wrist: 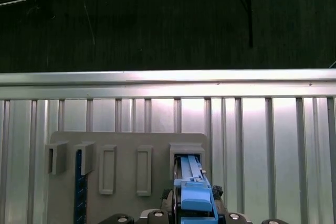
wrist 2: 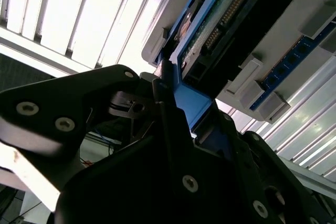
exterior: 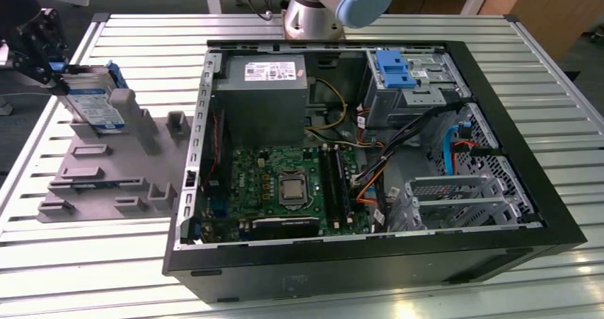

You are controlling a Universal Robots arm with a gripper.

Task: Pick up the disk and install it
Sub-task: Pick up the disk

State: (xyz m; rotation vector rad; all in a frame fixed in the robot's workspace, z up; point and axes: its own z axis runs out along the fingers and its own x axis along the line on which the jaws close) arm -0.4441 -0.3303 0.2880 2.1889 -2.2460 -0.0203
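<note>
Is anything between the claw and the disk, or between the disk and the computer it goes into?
Nothing separates them: the claw grips the disk by its blue frame, at the grey rack on the exterior view's left. Between disk and the inside of the open case stands its side wall.

Camera layout: 1 exterior, 2 wrist-mounted.
The exterior view looks down from high and well back across the open computer case (exterior: 378, 262) and slatted table (exterior: 538, 71). Both wrist views ride close along the gripper (exterior: 59, 77), facing the disk (exterior: 95, 107); all 3 views share it.
</note>
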